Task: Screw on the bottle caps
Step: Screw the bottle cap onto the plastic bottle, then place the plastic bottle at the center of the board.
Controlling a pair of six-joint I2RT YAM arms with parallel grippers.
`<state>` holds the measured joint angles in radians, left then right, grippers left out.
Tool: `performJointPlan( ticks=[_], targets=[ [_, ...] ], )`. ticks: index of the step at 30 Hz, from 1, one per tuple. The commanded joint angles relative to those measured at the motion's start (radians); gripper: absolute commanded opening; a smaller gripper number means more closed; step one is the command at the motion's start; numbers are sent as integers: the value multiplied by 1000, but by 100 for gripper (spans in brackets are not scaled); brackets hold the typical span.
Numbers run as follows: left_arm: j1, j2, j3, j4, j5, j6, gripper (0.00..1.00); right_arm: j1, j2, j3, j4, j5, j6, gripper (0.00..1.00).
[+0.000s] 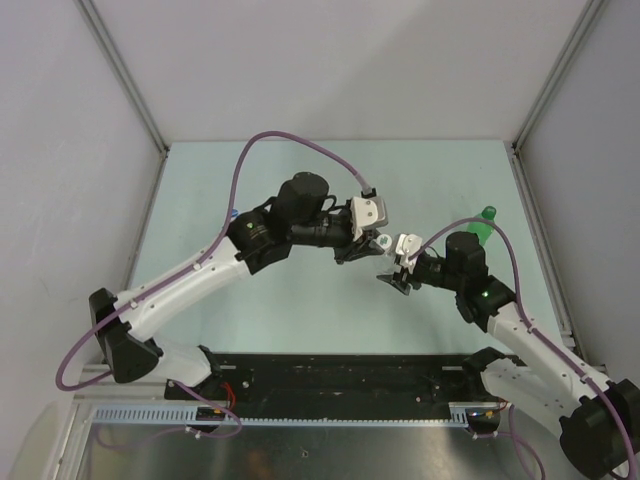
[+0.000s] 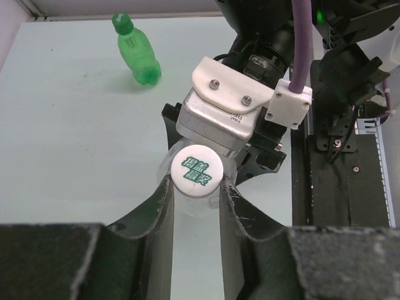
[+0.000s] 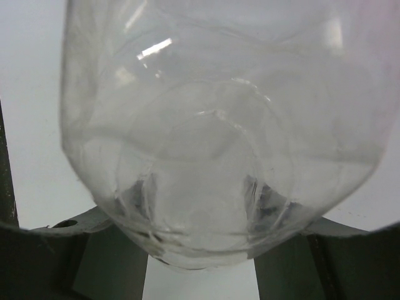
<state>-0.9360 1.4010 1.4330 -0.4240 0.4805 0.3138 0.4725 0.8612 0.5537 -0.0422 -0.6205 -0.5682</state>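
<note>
Left arm: reaches from the lower left of the top view toward mid-frame.
Left gripper [image 2: 195,182]: closed on the small round white plastic cap with green printing [image 2: 197,167], one finger [image 2: 164,197] pressed to each side of it, at the centre of the left wrist view.
White cap: sits on the mouth of the clear ribbed plastic bottle [image 3: 212,156], which is held off the pale green table [image 1: 450,170] between the two grippers.
Clear bottle: its base fills most of the right wrist view; only a little of its shoulder shows under the cap in the left wrist view.
Right gripper [image 1: 394,272]: just right of centre in the top view, clamped on the clear bottle's body and facing the left gripper.
Translucent green plastic bottle [image 2: 139,56]: stands on the table in the upper left of the left wrist view, well apart from both grippers; in the top view it is partly hidden behind the right arm.
Dark green screw cap [image 2: 120,23]: on the neck of the green bottle.
</note>
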Motion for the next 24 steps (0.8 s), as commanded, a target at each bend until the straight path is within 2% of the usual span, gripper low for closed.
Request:
performJointPlan(
  ticks=[1,3,5,11,15,21,24],
  targets=[
    [-10,16,24,18,-131,-43,0,20,-4,41,82,-61,-12,57],
    [-9,18,20,26,-175,-51,0,20,-7,41,72,-49,-14,85],
    [-10,24,17,31,-218,-60,0,20,-7,41,70,-43,-9,96],
    [-10,34,12,53,-309,-89,0,20,-10,41,48,-44,-30,99],
    [-6,37,0,74,-437,-137,0,21,-28,41,27,49,-24,99],
    [47,100,-2,104,-687,-305,0,19,-70,41,107,135,64,99],
    [104,146,0,107,-742,-422,0,20,-72,41,165,224,187,99]
  ],
)
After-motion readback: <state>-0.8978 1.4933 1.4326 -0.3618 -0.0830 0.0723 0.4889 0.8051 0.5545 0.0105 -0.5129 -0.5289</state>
